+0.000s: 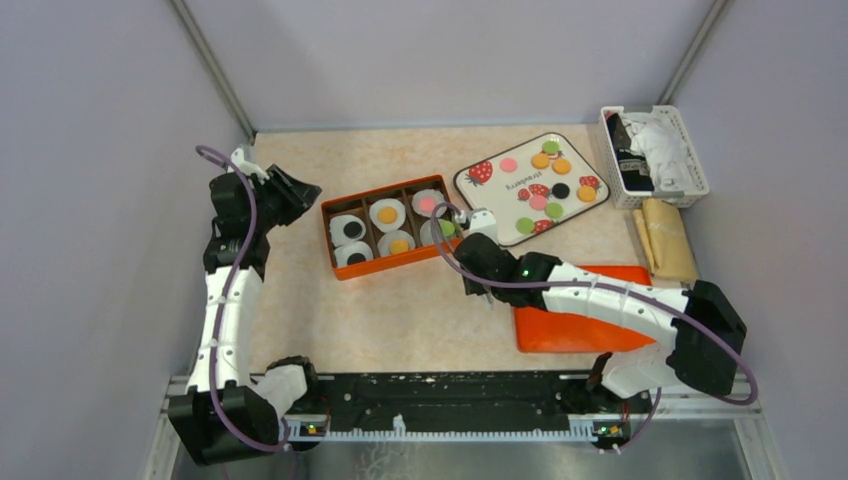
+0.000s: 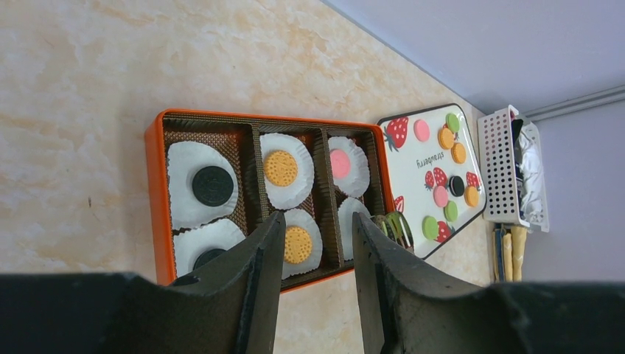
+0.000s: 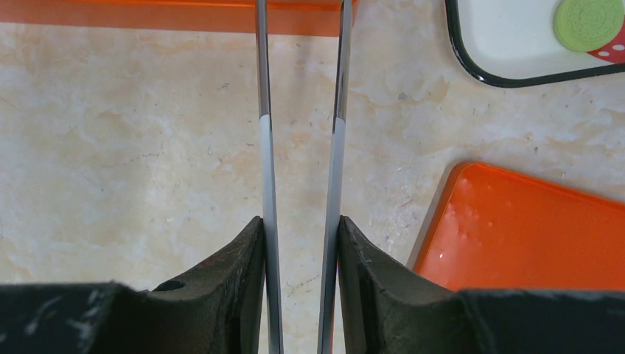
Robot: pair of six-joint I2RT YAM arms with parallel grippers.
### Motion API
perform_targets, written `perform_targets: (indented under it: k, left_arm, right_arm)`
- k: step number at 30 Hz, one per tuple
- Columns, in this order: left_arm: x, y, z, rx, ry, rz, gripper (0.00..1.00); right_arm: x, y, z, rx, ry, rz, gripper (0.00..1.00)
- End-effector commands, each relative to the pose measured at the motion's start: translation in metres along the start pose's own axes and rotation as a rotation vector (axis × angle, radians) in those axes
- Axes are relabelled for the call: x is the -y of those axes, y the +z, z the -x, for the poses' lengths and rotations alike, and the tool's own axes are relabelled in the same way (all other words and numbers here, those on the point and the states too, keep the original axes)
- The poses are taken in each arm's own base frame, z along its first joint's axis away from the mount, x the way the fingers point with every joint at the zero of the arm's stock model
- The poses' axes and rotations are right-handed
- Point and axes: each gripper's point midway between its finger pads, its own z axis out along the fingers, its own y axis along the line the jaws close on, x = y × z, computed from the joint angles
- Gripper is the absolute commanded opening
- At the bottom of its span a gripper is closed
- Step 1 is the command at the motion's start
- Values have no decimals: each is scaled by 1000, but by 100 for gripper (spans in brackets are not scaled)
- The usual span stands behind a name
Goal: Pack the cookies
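An orange box [image 1: 331,240] holds white paper cups with two black cookies [image 1: 352,230], two orange ones [image 1: 387,214] and a pink one [image 1: 426,204]. Several more cookies [image 1: 552,210] lie on the strawberry tray [image 1: 512,180]. My right gripper [image 1: 478,228] is shut on metal tongs [image 3: 265,147], whose tips reach over the box's front right cup [image 2: 352,214]; something green [image 1: 447,228] shows at the tips. My left gripper [image 1: 298,195] is open and empty, left of the box. In the left wrist view its fingers [image 2: 258,265] frame the box [image 2: 156,199].
An orange lid [image 1: 560,330] lies under my right arm, also in the right wrist view [image 3: 531,228]. A white basket [image 1: 690,165] with cloths stands at the back right, a tan folded bag [image 1: 668,240] beside it. Walls close three sides.
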Motion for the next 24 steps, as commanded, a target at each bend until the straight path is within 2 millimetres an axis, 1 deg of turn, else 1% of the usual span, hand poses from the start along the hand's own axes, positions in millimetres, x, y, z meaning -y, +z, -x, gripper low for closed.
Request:
perform_targets:
  k: [1,2,4,7,13,15,16,18,19,21,24]
  left_arm:
    - [15,-7,14,48,26,-49,45]
    - [15,-8,14,49,28,-50,46]
    - [16,-8,15,51,27,-52,46]
    - [17,-10,15,54,30,-56,46]
    - [19,-13,17,65,39,-61,47]
    - [18,-13,17,66,39,-58,47]
    - [18,-13,16,65,39,-58,47]
    - [18,-12,16,65,39,-58,47]
    - [17,-12,16,64,39,-56,47]
    - [16,-11,15,60,36,-56,46]
    - [15,-10,14,57,33,-54,46]
  right_arm:
    - [-7,-14,11,58,80,49,33]
    - [-7,-15,11,59,84,53,33]
    - [-6,-16,10,64,88,52,38]
    - [-4,-13,6,57,84,42,43]
    - [-4,-10,4,53,81,34,43]
    - [-3,-9,5,63,87,29,39]
    - [-2,-9,5,67,91,29,34]
    - [-1,-9,5,80,99,30,17]
    - [-1,-9,5,85,102,33,13]
    - [0,-10,5,89,109,33,5]
    - [2,-16,7,102,109,33,0]
